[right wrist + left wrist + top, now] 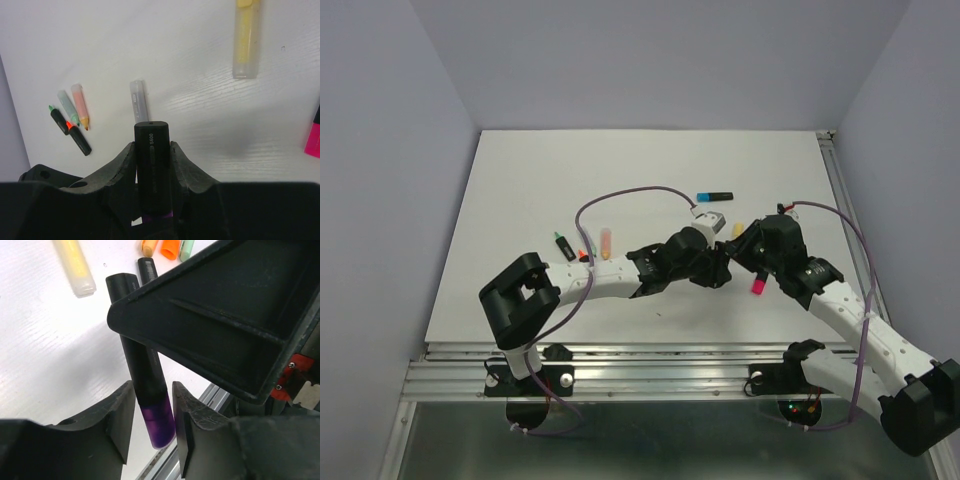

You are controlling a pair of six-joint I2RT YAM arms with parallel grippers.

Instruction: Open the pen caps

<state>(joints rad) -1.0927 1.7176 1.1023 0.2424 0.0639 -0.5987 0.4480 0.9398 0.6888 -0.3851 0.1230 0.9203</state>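
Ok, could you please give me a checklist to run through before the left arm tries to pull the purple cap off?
1. Right gripper clamped on the black highlighter: ok.
2. Purple cap sitting inside the left gripper: ok.
3. Left gripper pressing firmly on the cap: cannot tell.
4. Cap seated on the highlighter: ok.
5. Loose highlighters lying away from both grippers: ok.

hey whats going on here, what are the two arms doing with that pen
The right gripper is clamped on a black highlighter. The left gripper has its fingers on either side of the highlighter's purple cap, very close, but it is unclear whether they grip it yet. The cap is on, not yet pulled off. Other highlighters lie scattered on the table.
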